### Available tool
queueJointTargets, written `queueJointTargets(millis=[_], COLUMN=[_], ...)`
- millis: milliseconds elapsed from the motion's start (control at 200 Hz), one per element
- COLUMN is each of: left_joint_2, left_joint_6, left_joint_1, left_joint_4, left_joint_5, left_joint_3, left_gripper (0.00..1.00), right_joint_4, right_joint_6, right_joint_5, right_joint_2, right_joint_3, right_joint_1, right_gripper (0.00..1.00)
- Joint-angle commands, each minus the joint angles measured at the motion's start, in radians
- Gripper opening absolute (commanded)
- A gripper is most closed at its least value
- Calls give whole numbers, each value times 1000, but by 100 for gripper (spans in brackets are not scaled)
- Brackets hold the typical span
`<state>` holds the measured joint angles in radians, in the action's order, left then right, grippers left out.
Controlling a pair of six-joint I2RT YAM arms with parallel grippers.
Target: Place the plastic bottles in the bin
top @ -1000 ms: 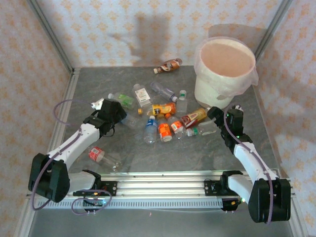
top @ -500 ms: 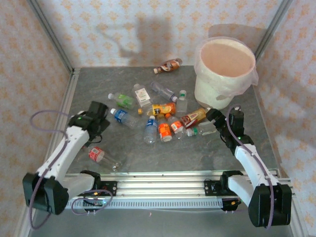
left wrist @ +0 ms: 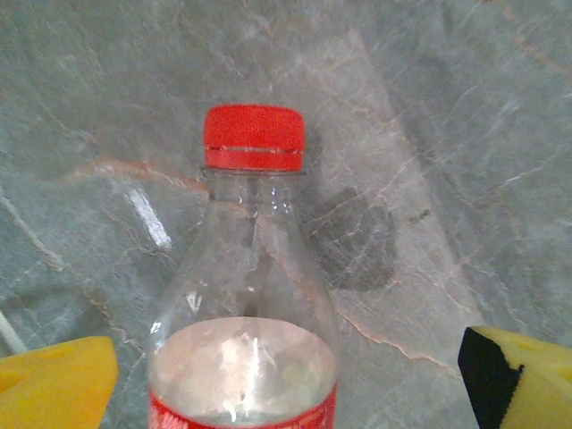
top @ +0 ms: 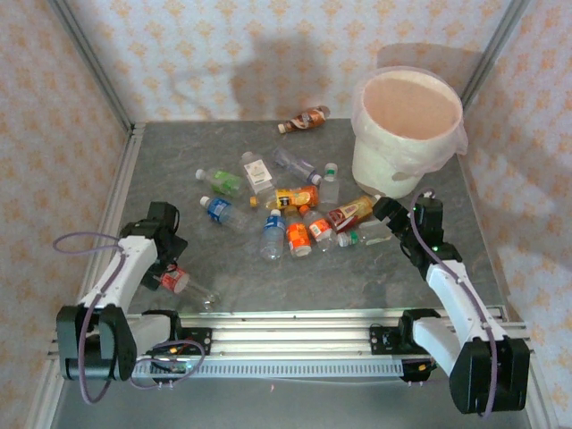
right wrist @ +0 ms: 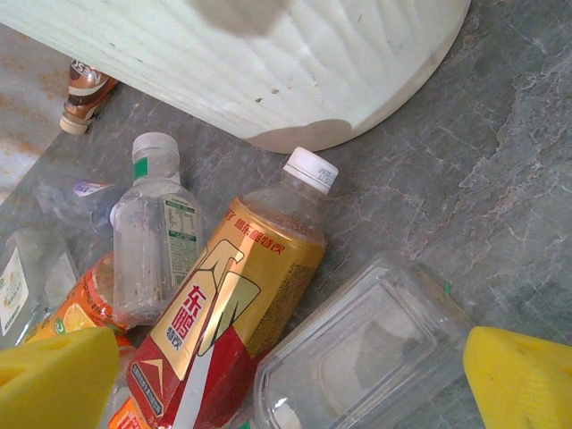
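Several plastic bottles (top: 295,197) lie scattered mid-table, and a brown-red one (top: 304,118) lies near the back wall. The cream-white bin (top: 393,159) stands at the back right. A clear bottle with a red cap and red label (left wrist: 255,268) lies apart at the near left (top: 183,284). My left gripper (top: 168,261) hangs over it, open, its yellow fingers (left wrist: 54,380) on either side of the bottle's body. My right gripper (top: 386,214) is open beside the bin's foot (right wrist: 268,63), over a gold-and-red bottle (right wrist: 237,295) and a clear square bottle (right wrist: 357,357).
The metal frame rail (top: 125,192) runs along the table's left side, and patterned walls close the back and sides. The grey marble tabletop (top: 295,286) lies bare between the bottles and the mounting rail (top: 286,344) at the near edge.
My left arm has drawn back from the bottle cluster toward the near left and now sits over the red-labelled bottle. The right arm has barely moved.
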<state>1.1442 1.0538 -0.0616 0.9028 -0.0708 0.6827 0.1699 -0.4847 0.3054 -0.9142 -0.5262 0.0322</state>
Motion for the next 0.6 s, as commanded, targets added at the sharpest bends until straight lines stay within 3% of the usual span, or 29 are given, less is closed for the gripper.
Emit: queueJointTargets(millis=[0,205,480,595], left_joint_2=[20,0,-78,-115], left_joint_6=[45,22,-77,-148], left_joint_1=[-12,-14,-14,-15], left_joint_4=[-48,-219,-389,-453], left_joint_5=[-2,49,85,142], left_joint_3=[-53,-164,-241,-235], left_gripper=[100,93,71,67], right_joint_4=[26,38,18,-32], right_joint_6=[23,24,3,-23], right_joint_5=[-27,-17,32,66], right_joint_2=[31,44,80,114], right_joint_3=[-28,-44,-70,-56], right_joint_1=[8,8,14,24], right_gripper=[99,99,99,99])
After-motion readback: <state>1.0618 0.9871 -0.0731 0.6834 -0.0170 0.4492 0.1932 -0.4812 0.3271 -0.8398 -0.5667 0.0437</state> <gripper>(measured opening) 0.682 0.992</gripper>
